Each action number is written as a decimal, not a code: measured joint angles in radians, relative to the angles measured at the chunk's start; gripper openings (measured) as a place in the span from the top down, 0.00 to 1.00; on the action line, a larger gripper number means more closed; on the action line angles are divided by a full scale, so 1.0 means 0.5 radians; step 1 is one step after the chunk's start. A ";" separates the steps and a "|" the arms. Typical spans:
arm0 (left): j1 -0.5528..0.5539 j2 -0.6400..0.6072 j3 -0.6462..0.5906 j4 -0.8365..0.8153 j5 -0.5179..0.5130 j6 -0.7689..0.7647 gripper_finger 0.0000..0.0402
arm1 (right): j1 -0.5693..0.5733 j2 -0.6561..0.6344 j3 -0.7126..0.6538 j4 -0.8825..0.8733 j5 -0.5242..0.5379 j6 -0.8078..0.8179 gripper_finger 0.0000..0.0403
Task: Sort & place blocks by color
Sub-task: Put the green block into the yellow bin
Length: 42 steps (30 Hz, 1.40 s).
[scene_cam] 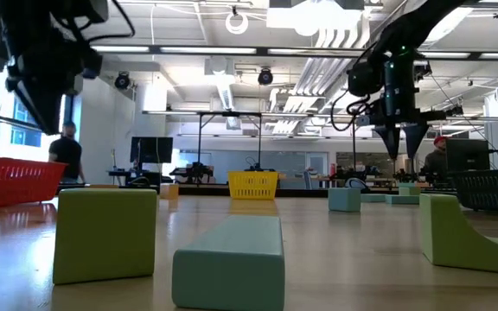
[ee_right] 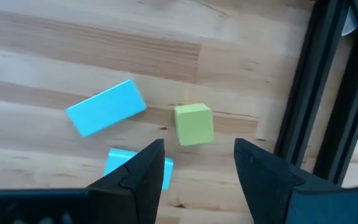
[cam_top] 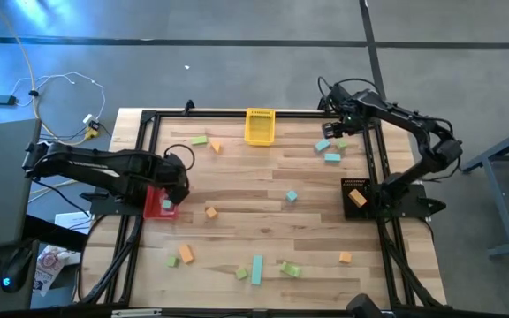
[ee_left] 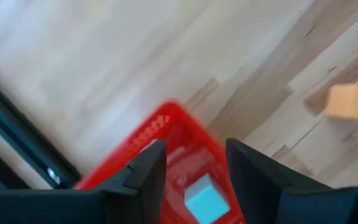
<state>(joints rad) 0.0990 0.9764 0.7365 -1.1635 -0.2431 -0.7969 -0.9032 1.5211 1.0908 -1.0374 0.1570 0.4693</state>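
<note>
blocks: scattered over the table (cam_top: 263, 190); one teal cube (ee_left: 205, 200) in red bin (ee_left: 185, 134), left edge. left gripper (ee_left: 194, 168) part open, empty, above it. right gripper (ee_right: 197, 163) part open over green cube (ee_right: 194, 124), far right corner. risk: a finger nudges the teal bar (ee_right: 105, 107) beside the cube.

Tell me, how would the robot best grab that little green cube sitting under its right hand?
Probably straight from above. The green cube rests flat on the table, and the right hand hangs over it with fingers open. Closing on two opposite side faces looks safest. The teal bar lies close on one side, so choose the faces clear of it.
</note>
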 joint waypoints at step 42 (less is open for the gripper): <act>-0.001 0.002 0.146 0.127 -0.330 0.294 0.63 | -0.053 0.563 0.000 0.050 0.027 -0.125 0.72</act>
<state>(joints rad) 0.0986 0.9771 0.8097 -1.1000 -0.4080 -0.6498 -0.9298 1.8027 1.0908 -1.0126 0.1705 0.4070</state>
